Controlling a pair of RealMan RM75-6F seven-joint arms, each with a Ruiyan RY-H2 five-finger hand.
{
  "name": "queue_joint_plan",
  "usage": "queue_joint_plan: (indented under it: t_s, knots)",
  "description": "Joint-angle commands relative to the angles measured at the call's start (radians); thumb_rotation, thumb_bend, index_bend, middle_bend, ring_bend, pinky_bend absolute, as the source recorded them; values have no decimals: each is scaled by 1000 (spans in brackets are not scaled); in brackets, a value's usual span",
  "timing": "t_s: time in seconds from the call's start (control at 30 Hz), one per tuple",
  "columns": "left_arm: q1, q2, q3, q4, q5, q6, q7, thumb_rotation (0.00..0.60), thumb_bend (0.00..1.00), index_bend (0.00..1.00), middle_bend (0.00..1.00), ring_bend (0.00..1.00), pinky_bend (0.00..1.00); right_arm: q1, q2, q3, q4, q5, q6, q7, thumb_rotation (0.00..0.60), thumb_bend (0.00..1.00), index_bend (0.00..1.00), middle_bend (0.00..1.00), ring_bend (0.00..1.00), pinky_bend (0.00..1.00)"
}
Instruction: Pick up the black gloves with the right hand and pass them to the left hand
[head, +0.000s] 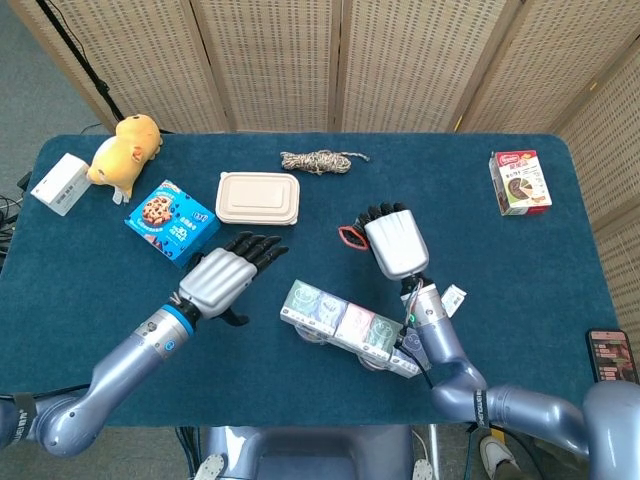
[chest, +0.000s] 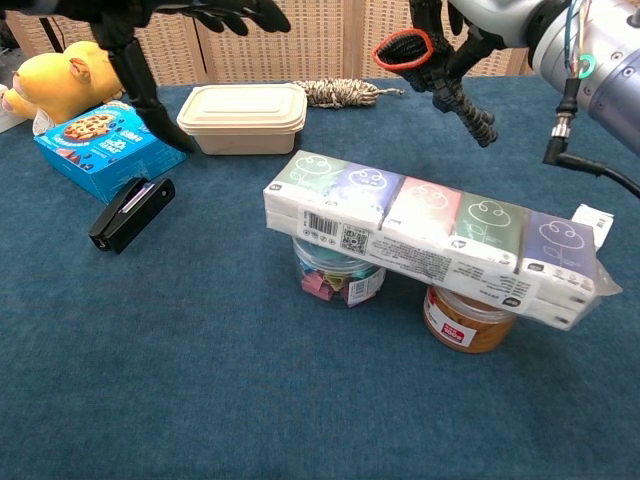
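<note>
The black gloves (chest: 440, 72) were off the table, bunched together in the grasp of the right hand (head: 396, 245), which held them up above the blue cloth, over the space between the beige lidded box and the long tissue pack. One red-edged cuff (chest: 403, 47) gaped open as a ring, facing the robot's left side. Below it the dark fabric fingers hung loose, slanting downward and away from the cuff. From above, only the red cuff and a little black fabric showed past the hand's knuckles.
</note>
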Motion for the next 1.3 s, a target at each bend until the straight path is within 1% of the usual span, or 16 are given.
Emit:
queue_joint_plan:
  t_s: [0.03, 0.2, 0.37, 0.63, 0.93, 1.3]
  knots:
    - [-48, -43, 4, 21, -43, 5, 5, 600, 29, 0, 0, 0, 0, 5, -2, 20, -44, 23, 1, -31, 600, 519, 585, 531, 503, 552]
    - [-84, -74, 14, 37, -72, 14, -10, 600, 29, 0, 0, 0, 0, 15, -15, 30, -81, 39, 10, -59, 600, 519, 585, 531, 503, 552]
    - [-104, -88, 21, 50, -75, 32, -25, 600, 29, 0, 0, 0, 0, 19, -22, 28, -98, 42, 17, -77, 600, 518, 585, 531, 503, 552]
    - [-145, -114, 23, 70, -96, 26, -56, 600, 29, 0, 0, 0, 0, 19, -40, 28, -120, 61, 30, -83, 600, 520, 584, 531, 502, 552]
    - [-200, -162, 39, 94, -141, 64, -34, 600, 29, 0, 0, 0, 0, 25, -59, 39, -135, 82, 44, -94, 600, 523, 581, 531, 502, 552]
    - [-246, -209, 38, 114, -195, 113, -17, 600, 29, 0, 0, 0, 0, 22, -66, 38, -169, 81, 70, -105, 600, 531, 581, 531, 502, 552]
